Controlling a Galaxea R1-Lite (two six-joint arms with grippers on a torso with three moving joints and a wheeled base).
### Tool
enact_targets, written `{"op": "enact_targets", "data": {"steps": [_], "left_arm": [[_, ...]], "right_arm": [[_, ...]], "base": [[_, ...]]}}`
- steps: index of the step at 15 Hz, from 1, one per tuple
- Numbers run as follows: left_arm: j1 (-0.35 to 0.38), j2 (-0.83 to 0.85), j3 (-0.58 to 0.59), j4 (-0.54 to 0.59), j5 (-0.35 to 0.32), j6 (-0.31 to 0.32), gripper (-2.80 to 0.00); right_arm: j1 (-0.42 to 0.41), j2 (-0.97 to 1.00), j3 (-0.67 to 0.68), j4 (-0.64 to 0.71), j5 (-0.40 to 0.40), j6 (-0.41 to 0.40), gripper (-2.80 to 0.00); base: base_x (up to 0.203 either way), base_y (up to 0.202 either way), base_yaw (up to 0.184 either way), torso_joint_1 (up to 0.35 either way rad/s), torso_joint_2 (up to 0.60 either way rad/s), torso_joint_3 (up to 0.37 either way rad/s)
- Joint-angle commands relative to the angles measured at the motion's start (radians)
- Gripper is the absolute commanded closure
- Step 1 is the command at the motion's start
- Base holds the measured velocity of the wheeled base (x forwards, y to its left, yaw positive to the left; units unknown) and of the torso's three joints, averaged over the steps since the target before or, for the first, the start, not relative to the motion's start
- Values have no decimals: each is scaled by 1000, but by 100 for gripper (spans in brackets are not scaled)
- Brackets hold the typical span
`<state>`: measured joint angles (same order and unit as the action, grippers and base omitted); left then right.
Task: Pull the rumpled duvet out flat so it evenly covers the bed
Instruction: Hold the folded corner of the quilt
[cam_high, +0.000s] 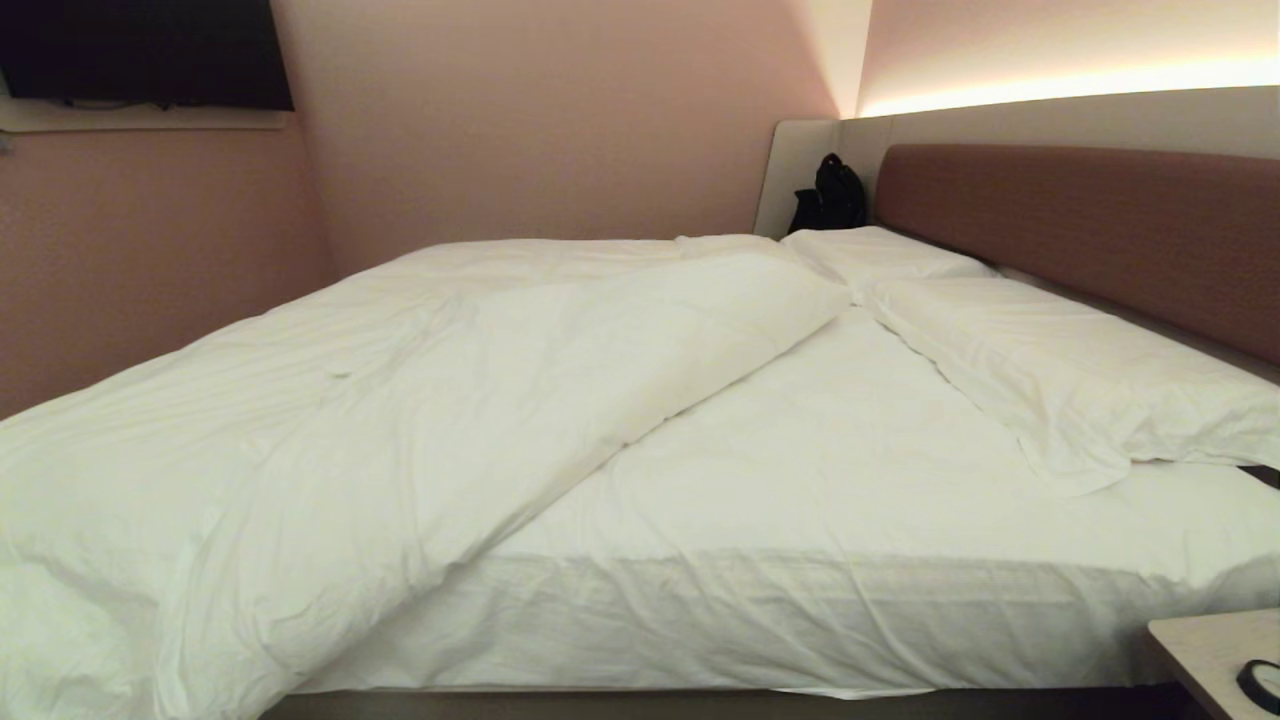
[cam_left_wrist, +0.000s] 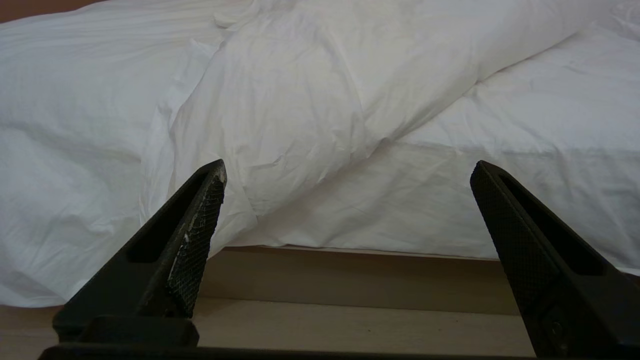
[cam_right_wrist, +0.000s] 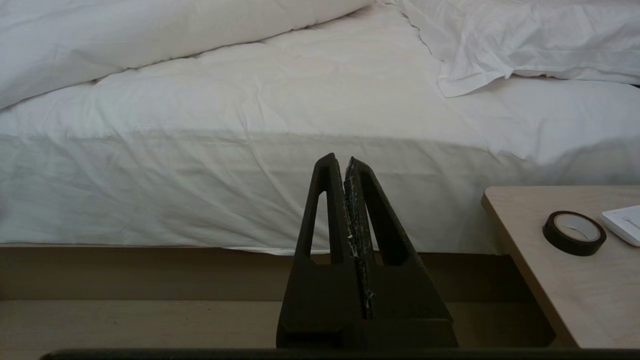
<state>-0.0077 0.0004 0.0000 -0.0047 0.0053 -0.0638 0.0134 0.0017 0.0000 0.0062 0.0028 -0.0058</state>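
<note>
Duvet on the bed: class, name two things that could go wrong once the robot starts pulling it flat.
1. The duvet lies bunched on the left and spills over the bed's near edge; a pull could drag it to the floor.
2. Its folded edge ends beside the pillows; spreading it might shift them.

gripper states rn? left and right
Left gripper: open, holding nothing, short of the duvet.
Right gripper: closed, empty, facing the bed side.

Duvet (cam_high: 380, 400) left on bed (cam_high: 850, 470)
</note>
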Motion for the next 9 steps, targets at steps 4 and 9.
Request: {"op": "enact_targets", "data": {"steps": [4,9], "left_arm": [[0,0,0,-1,1,-4,-280],[0,0,-1,0,-1,-1,-280]], "right_arm": [[0,0,0,0,0,0,0],[0,0,0,0,0,0,0]], "base": [[0,0,0,0,0,0],[0,0,0,0,0,0]]}}
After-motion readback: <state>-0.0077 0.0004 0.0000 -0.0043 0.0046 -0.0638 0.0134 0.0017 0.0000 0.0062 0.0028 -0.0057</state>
